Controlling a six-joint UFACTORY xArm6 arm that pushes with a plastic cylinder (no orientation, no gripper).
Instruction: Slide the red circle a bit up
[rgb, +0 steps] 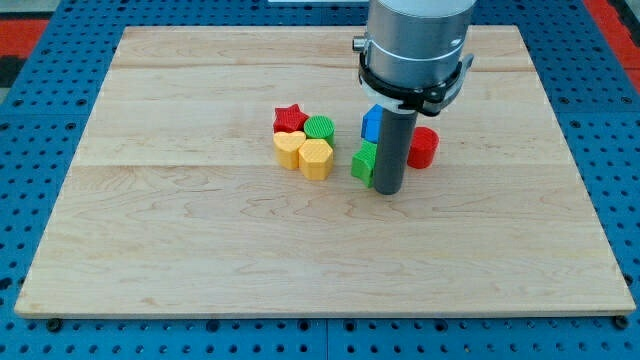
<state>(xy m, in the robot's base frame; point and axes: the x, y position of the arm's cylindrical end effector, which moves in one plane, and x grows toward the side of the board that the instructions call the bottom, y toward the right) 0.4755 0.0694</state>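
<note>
The red circle (423, 147) lies on the wooden board (200, 240) right of centre, partly hidden by the rod. My tip (388, 189) rests on the board just below and left of the red circle. A green block (364, 162) touches the rod's left side. A blue block (372, 123) sits above it, partly hidden behind the rod.
A cluster lies to the left: a red star (289, 119), a green circle (320, 128), a yellow heart (288, 149) and a yellow hexagon (316, 158). A blue pegboard (40, 120) surrounds the board. The arm's grey body (415, 45) hangs over the board's top right.
</note>
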